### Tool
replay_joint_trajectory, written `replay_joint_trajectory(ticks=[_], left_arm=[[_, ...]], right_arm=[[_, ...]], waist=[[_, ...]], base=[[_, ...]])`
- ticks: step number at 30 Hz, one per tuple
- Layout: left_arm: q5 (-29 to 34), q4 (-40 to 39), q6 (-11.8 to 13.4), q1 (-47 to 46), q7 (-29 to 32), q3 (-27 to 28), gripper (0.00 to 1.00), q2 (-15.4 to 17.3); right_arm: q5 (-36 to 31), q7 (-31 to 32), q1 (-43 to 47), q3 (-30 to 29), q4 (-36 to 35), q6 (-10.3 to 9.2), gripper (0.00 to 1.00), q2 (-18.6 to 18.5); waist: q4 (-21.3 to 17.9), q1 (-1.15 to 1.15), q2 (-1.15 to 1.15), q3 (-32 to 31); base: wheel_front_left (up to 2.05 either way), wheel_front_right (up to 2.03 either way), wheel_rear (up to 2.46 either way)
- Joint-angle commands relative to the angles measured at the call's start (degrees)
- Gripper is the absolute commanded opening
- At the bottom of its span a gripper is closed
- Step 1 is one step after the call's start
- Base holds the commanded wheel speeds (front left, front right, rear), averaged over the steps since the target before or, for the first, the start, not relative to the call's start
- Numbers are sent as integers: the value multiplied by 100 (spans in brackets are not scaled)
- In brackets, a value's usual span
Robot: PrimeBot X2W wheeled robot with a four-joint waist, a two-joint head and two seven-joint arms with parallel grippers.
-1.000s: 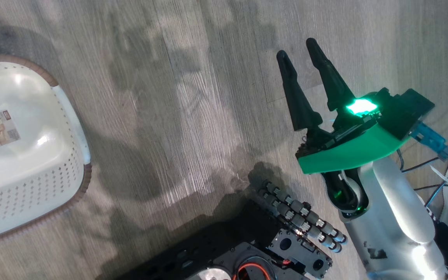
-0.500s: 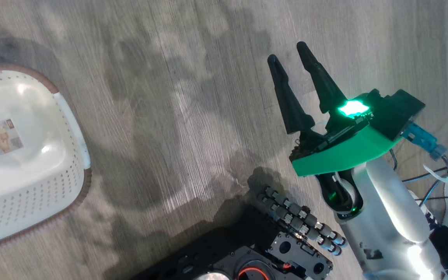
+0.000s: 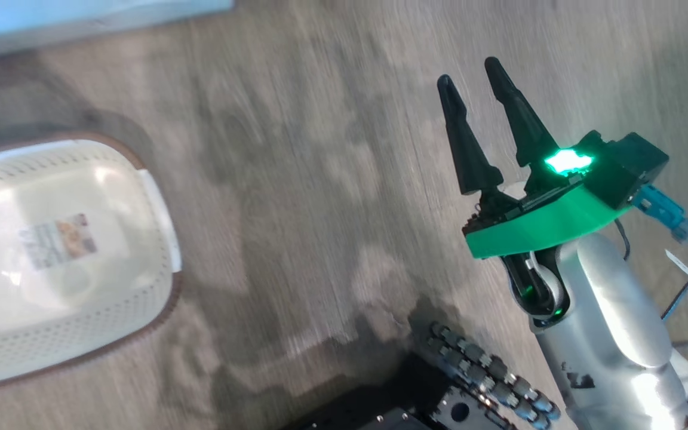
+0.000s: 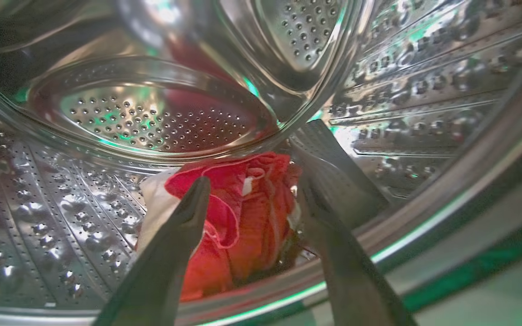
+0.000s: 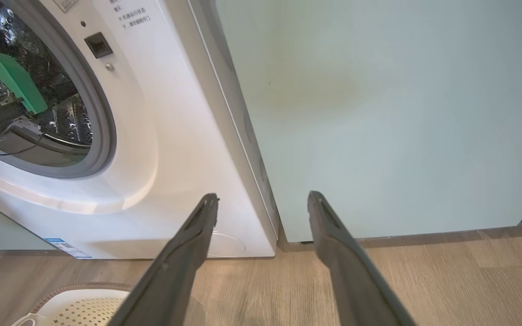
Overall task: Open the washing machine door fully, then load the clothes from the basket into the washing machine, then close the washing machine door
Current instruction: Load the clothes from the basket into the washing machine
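The left gripper [image 4: 253, 188] is reaching inside the steel drum [image 4: 161, 117] of the washing machine [image 5: 175, 136], its two fingers spreading wide apart with nothing clamped. The clothes [image 4: 252, 217], a red garment with a white piece at its nine o'clock side, are lying on the drum's lower wall between and just past the fingertips; whether the fingers are touching the fabric cannot be told. In the right wrist view the machine is sitting at ten o'clock with its grey-ringed mouth open, and the left arm's green wrist plate [image 5: 7, 77] is showing inside that mouth. The pale green cabinet panel [image 5: 379, 113] is standing just beside the machine, toward two o'clock. The right gripper [image 3: 468, 73] is hovering over the wooden floor [image 3: 320, 209] at two o'clock of the head view, its fingers also parted and holding nothing. The basket [image 3: 81, 334] is sitting on the floor at nine o'clock of that view, well apart from the right gripper, with its label sticker [image 3: 57, 239] showing on the bare bottom.
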Motion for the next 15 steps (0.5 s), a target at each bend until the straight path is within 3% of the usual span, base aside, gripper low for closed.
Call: replay_joint_trajectory(ticks=[1,15], left_arm=[[-38,-224,-16,-21,-58,29,100,139],[-475,-1708,-30,2443,-72,294,100,-185]], right_arm=[[-35,-53,241,35,-137,0,100,3],[-493,-53,590,-221,62,0,100,3]], waist=[[195,0,0,-272],[675,0,0,-1479]], base=[[0,0,0],[0,0,0]])
